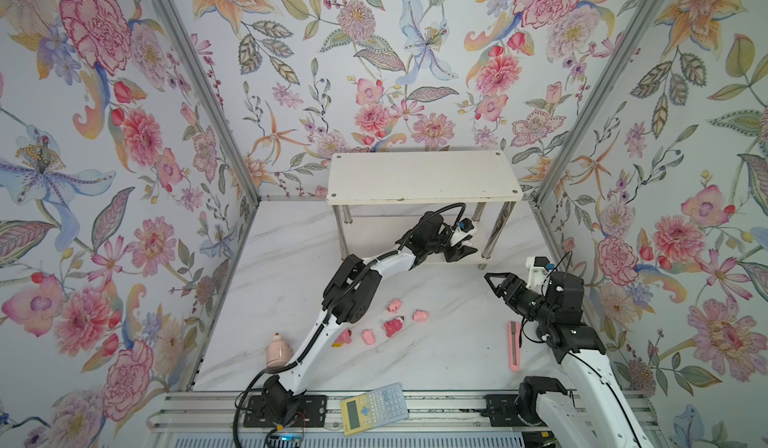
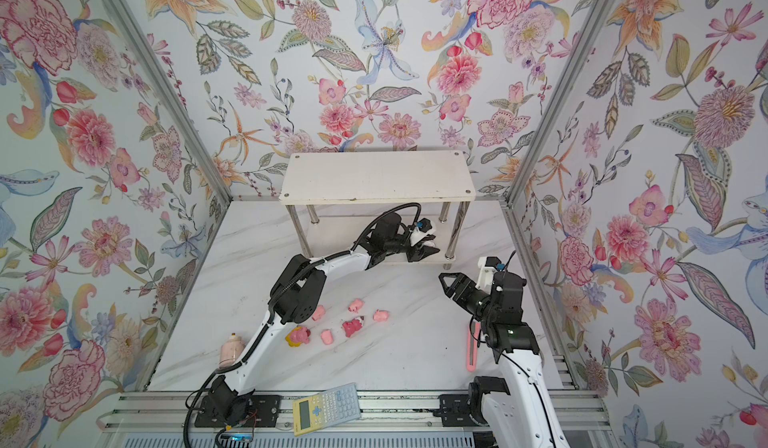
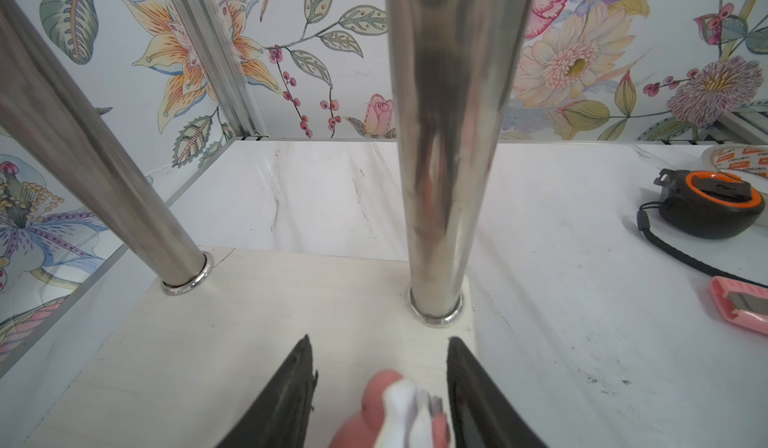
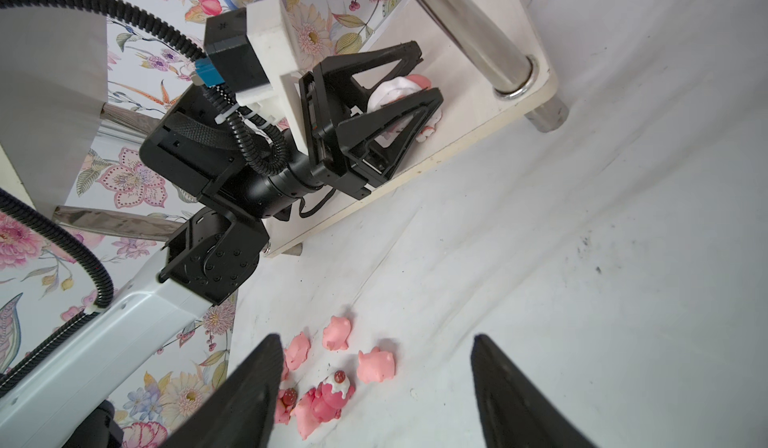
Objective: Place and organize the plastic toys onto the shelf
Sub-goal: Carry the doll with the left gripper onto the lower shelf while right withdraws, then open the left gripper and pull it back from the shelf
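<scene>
Left hand (image 3: 379, 342) reaching into the lower tier of the 2-tier shelf (image 3: 249, 342), its fingers standing apart around the round pink-and-white toy (image 3: 390, 412), which appears to be resting near the tier's corner, beside a chrome leg (image 3: 440, 176). Right hand (image 4: 376, 338) hovering spread and empty; remaining toys (image 4: 376, 365) lying loose on the surface. Risk: on withdrawal, a finger dragging the toy off the nearby edge or striking the leg.

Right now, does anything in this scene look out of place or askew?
The yellow-and-grey calculator lies skewed on the front metal rail, not on the marble table. A pink utility knife lies at the table's right side, though it is no toy. Nothing looks spilled or broken.
</scene>
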